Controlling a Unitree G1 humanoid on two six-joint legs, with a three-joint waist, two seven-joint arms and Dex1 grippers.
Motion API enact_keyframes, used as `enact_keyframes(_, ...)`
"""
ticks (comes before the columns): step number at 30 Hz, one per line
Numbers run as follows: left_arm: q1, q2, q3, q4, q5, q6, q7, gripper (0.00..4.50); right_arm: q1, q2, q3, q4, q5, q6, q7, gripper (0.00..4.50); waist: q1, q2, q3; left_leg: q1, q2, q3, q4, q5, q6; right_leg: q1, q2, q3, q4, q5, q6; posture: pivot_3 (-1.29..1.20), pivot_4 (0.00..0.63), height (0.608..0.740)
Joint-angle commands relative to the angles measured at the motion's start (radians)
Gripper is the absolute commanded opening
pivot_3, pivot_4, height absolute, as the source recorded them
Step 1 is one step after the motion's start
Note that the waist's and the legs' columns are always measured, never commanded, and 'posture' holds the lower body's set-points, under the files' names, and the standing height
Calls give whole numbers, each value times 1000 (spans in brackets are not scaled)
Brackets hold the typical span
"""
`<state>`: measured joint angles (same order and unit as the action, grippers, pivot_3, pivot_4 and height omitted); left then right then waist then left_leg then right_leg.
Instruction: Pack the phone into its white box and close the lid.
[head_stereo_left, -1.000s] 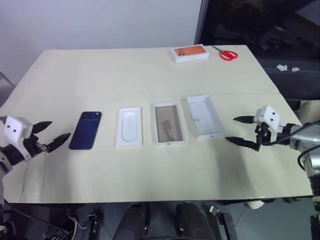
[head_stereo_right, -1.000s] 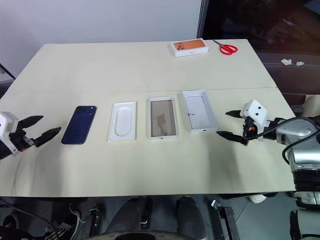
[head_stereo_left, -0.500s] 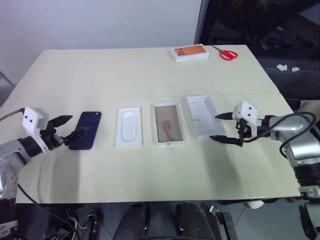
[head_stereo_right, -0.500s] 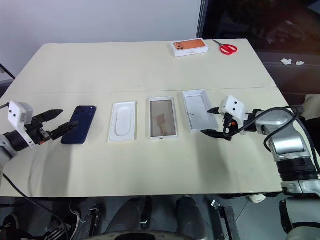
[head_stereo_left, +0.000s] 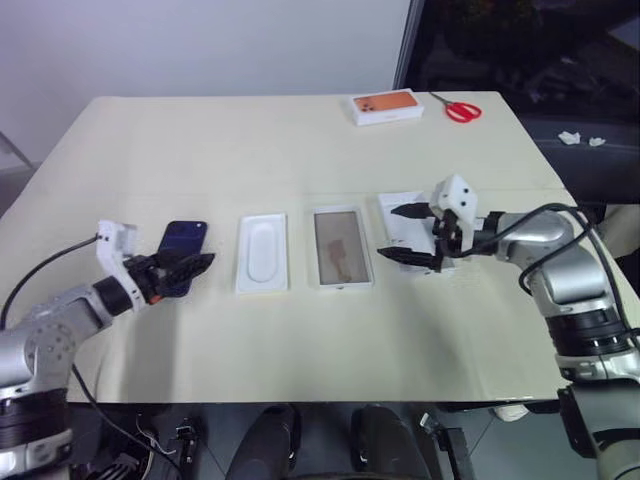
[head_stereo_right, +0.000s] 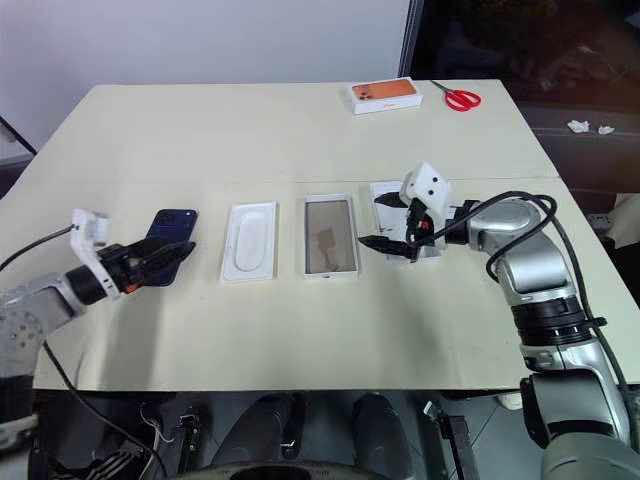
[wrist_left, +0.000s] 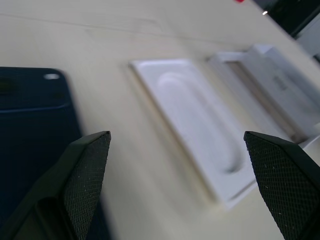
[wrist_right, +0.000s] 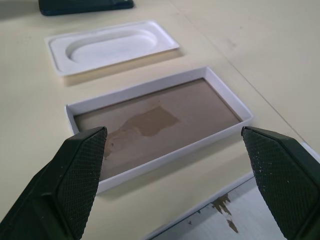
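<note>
The left pincer gapes wide and empty over the near end of the phone, passing over it to the right. The right pincer, also wide and empty, hovers over the lid, which lies inside-up. Between them on the counter sit an insert and, right of it, the box, empty and ready for the phone.

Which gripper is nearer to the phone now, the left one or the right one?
Left. The left gripper is open right at the phone's near end, while the right gripper is open far across the table, over the lid.
</note>
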<state>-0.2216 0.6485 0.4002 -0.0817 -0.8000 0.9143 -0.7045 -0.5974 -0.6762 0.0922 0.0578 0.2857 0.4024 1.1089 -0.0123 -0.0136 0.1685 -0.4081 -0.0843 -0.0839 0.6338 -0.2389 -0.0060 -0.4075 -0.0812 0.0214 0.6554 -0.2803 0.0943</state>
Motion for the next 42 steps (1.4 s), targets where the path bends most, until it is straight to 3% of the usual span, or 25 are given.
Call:
enact_keyframes(1,-57,-36,5,-2,-66,76,55,4485,-39,24,17,-27,-1,-34,11,4500,-6,0,0,0,0,0,0,0,0,0,0,0,0,0,0,0,150,740)
enact_keyframes(7,-136,-109,17,45,-100,136,140,4485,-38,34,5,-17,-3,-50,-3,4500,-1,0,0,0,0,0,0,0,-1,-1,1,0,1,0,0,0,150,740)
enact_keyframes(20,-126,-108,-37,168,-16,148,178,4485,5,18,-9,-39,-6,-73,-33,4500,0,0,0,0,0,0,0,0,-1,-1,0,0,0,0,0,0,150,740)
enact_keyframes(26,-187,-189,9,273,-109,265,190,4485,14,11,-11,-53,-8,-81,-43,4500,5,1,0,0,-1,0,1,0,-1,0,0,0,1,0,0,0,150,740)
enact_keyframes(38,-233,-242,-3,339,-107,282,155,4485,18,9,-5,-65,-17,-89,-55,4500,4,0,-1,0,-3,-1,2,0,-1,1,-1,0,1,0,0,0,150,740)
enact_keyframes(41,-234,-256,8,354,-114,283,155,3636,18,9,-4,-72,-21,-87,-58,4500,4,0,-1,0,-3,-1,2,0,-1,1,-1,0,1,0,0,0,150,740)
enact_keyframes(42,-232,-257,9,356,-114,283,154,3166,18,8,-4,-74,-23,-86,-58,4500,3,0,-1,0,-3,-1,2,0,-1,1,-1,0,1,0,0,0,150,740)
